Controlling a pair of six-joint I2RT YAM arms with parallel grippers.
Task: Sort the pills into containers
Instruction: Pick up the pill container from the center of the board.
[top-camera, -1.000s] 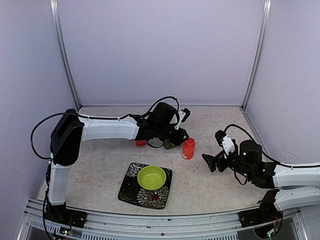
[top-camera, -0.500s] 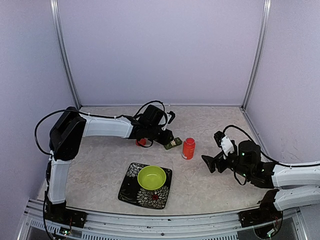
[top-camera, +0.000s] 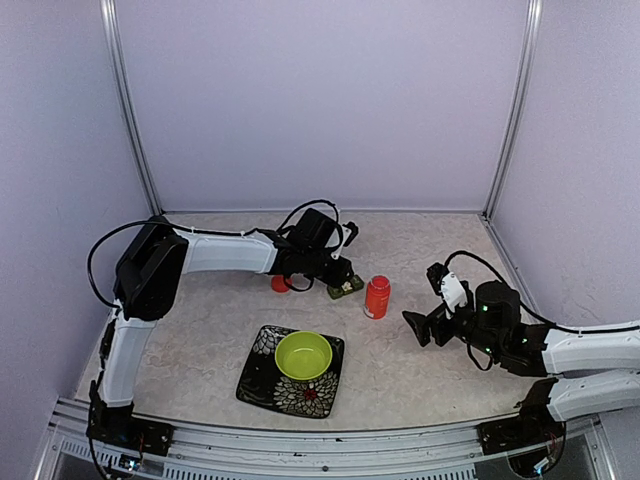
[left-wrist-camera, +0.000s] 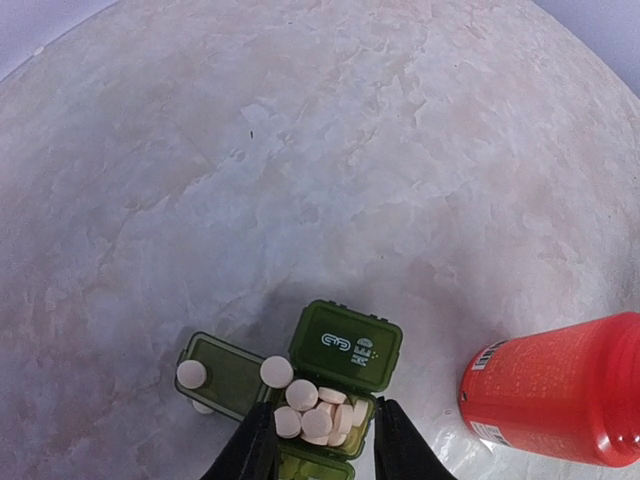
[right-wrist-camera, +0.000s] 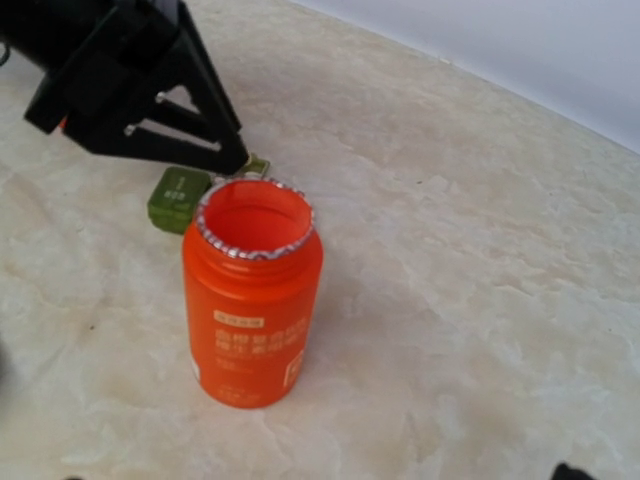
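The dark green pillbox (top-camera: 346, 287) lies on the table left of the open, empty orange bottle (top-camera: 377, 297). In the left wrist view its lids (left-wrist-camera: 345, 345) stand open and one compartment is heaped with white pills (left-wrist-camera: 318, 410); two pills lie on the left lid and one on the table beside it. My left gripper (left-wrist-camera: 323, 412) is over the box, with its part-open fingers above the filled compartment, not touching it. My right gripper (top-camera: 417, 327) is open and empty, right of the bottle (right-wrist-camera: 252, 310) and facing it. The pillbox (right-wrist-camera: 178, 195) shows behind the bottle.
A red bottle cap (top-camera: 281, 284) lies left of the pillbox, under the left arm. A lime-green bowl (top-camera: 303, 353) sits on a dark patterned square plate (top-camera: 262, 385) near the front. Walls enclose the back and sides.
The left wrist shifted left off the pillbox, then came back over it, so the box now shows beside the bottle. The right arm and the bottle have not moved.
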